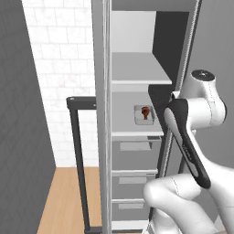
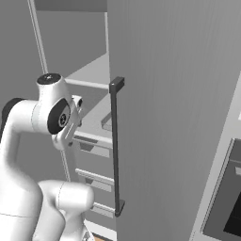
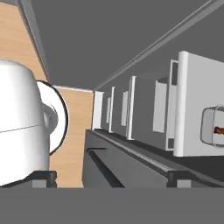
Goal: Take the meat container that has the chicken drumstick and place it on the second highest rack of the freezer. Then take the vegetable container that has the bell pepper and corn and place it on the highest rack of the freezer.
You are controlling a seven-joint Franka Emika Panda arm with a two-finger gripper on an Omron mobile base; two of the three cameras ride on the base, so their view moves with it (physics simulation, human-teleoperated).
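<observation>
Sitting on the second highest rack (image 1: 130,130) of the freezer (image 1: 106,55): the meat container (image 1: 144,115), a pale shallow tray, toward the right of that shelf board, well inside the open cabinet. Lying in it, the chicken drumstick (image 1: 146,112), reddish-brown, thick end up in the left base view, shorter than the tray. Also seen at the right edge of the hand view, looking sideways only from the camera's tilt: the same meat container (image 3: 213,127) with a sliver of the drumstick (image 3: 217,130) showing through its rim. Above it, the highest rack (image 1: 137,68), a flat pale board. Below the tray's shelf, stacked pale grey drawer fronts (image 1: 135,153). Swung wide to the left, the freezer door with its long black bar handle (image 1: 78,160); in the right base view, another black handle (image 2: 116,150) on the neighbouring grey cabinet face. Raised beside the opening, the white arm (image 1: 201,105), elbow high, forearm folded down. Whether the gripper is parted or closed: cannot tell. Underfoot, wooden floor (image 1: 64,201).
</observation>
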